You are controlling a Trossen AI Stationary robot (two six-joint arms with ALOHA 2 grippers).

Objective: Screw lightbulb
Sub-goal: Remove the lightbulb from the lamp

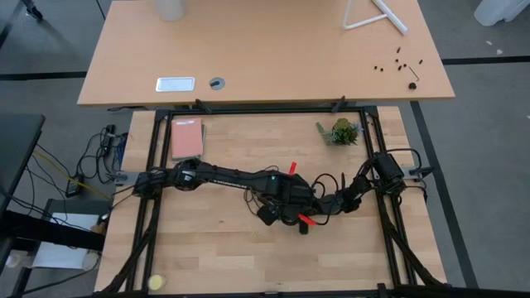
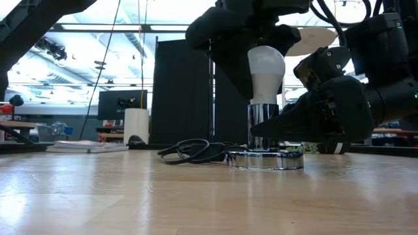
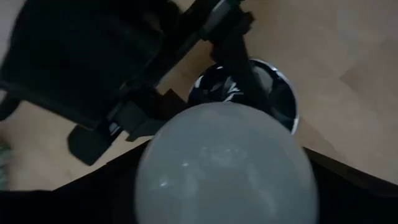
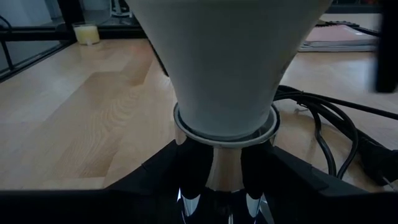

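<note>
The white lightbulb (image 2: 266,68) stands upright with its base in the chrome neck (image 2: 262,125) of the round silvery socket disc (image 2: 264,159), near the table's middle. My left gripper (image 3: 224,193) comes down from above and is open around the bulb's round top (image 3: 224,162). My right gripper (image 4: 225,183) reaches in level from the table's right and is shut on the socket's chrome neck (image 4: 225,163), just under the bulb's tapering lower part (image 4: 227,68). In the high view both grippers (image 1: 291,201) (image 1: 321,205) meet over the socket and hide it. My left gripper has the lightbulb's wide upper part (image 3: 186,186) between its two open fingers, from above, pointing down. The bulb's bulge hides the fingertips. The bulb stands upright, its base in the socket's neck. My right gripper pinches the socket's chrome neck (image 4: 214,168) between its two fingers (image 4: 186,171), one on each side, just below the neck's rim. The fingers come level from the table's right. The socket disc rests flat on the table.
The socket's black cord (image 2: 192,151) lies coiled on the table beside the disc. A pink notebook (image 1: 187,138) lies at the far left and a small green plant (image 1: 341,132) at the far right. A small yellow object (image 1: 156,283) sits at the near left corner.
</note>
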